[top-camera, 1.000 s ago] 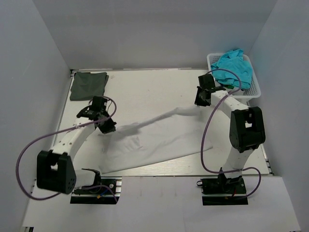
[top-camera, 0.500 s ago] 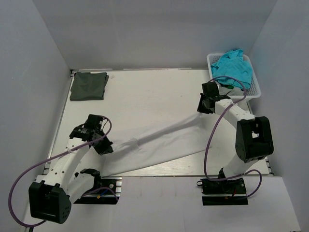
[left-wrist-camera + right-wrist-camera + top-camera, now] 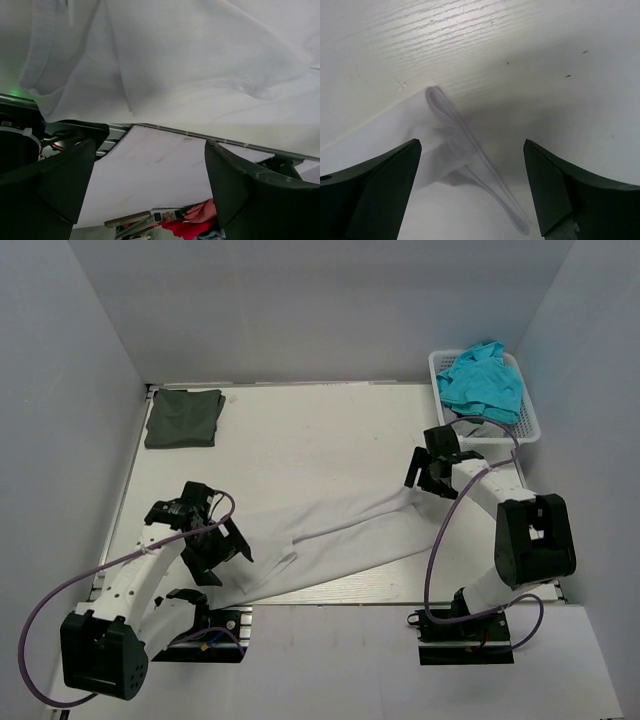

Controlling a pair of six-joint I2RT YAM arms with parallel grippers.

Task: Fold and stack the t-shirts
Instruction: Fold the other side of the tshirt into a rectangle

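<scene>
- Against the moment before, we are seeing both grips let go. The left pincer [image 3: 225,548] and the right pincer [image 3: 422,483], which were closed on the ends of the white cloth t-shirt [image 3: 330,540], are now standing with their fingers wide apart and holding nothing.
- The white cloth t-shirt, pulled taut between them a moment ago, is now lying slack on the white table [image 3: 320,430]. It is lying as a long slanting band, running from the near-left edge up toward the right.
- From the left wrist we are looking past the open left pincer [image 3: 150,144] at wrinkled white cloth [image 3: 200,60] lying over the table's near edge.
- From the right wrist, a folded corner of the shirt [image 3: 455,145] is lying flat between the fingers of the right pincer [image 3: 471,142], untouched by them.
- The dark olive-green folded t-shirt [image 3: 183,417] is resting in the far-left corner of the table, well apart from the white one.
- The white plastic mesh basket [image 3: 527,420] is sitting at the far-right corner, holding a bright teal crumpled cloth [image 3: 482,380].
- The left arm is bending low over the near-left end of the shirt. The right arm is reaching inward from the right, and its pincer is hovering just beside the shirt's far end.
</scene>
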